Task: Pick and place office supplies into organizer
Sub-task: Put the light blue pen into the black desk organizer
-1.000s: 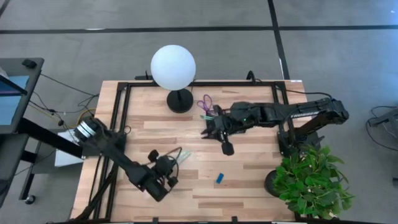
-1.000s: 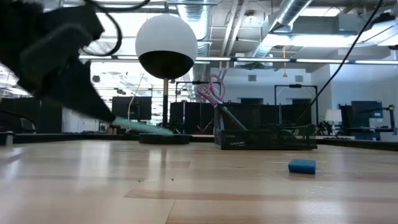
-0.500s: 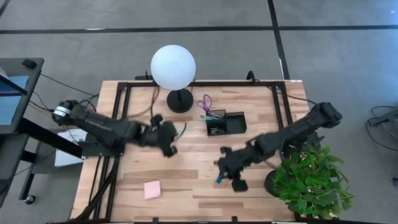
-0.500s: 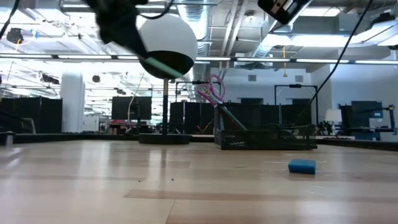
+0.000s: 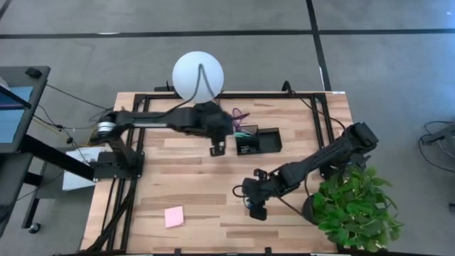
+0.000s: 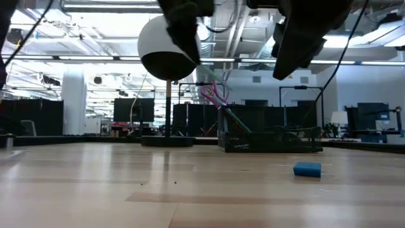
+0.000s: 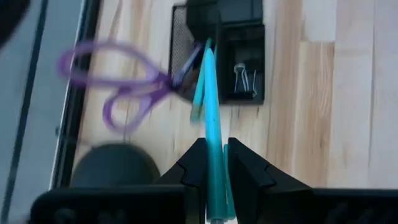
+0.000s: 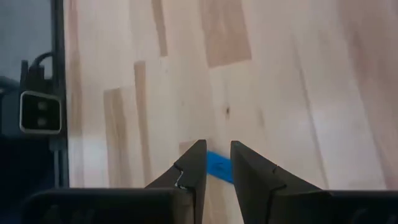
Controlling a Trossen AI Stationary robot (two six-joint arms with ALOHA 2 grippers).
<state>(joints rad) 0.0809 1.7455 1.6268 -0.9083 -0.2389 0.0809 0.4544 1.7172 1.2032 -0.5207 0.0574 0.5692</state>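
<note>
— Holding a teal pen [image 7: 211, 155] between my left fingers [image 7: 247, 177], I hang with the left gripper [image 5: 217, 147] just beside the organizer [image 5: 269, 141], on the lamp's side of it. The pen tip points toward the compartment at that end.

— What is already inside?

— The purple scissors [image 7: 124, 93] stand in that end compartment with the handles sticking out, another teal pen [image 7: 198, 93] leans there too, and small clips [image 7: 244, 76] lie in the next compartment. So a good part is done, I think.

— And what is left?

— The pen I carry, the blue eraser [image 6: 307, 169] and the pink sticky-note pad [image 5: 173, 216], which lies near the front edge of the table [image 5: 185, 178], well apart from the organizer.

— Your other arm?

— My right gripper [image 5: 256, 211] is still well above the eraser. Its fingers [image 8: 193, 171] stand a little apart with nothing between them; the eraser shows in the gap, not yet grasped.

— What changed in the last moment?

— Half a second ago my left gripper was more to the left, nearer the front edge, and now it has come to the organizer. The right gripper has dropped slightly, closer onto the eraser. The eraser and the pad did not move.
</note>
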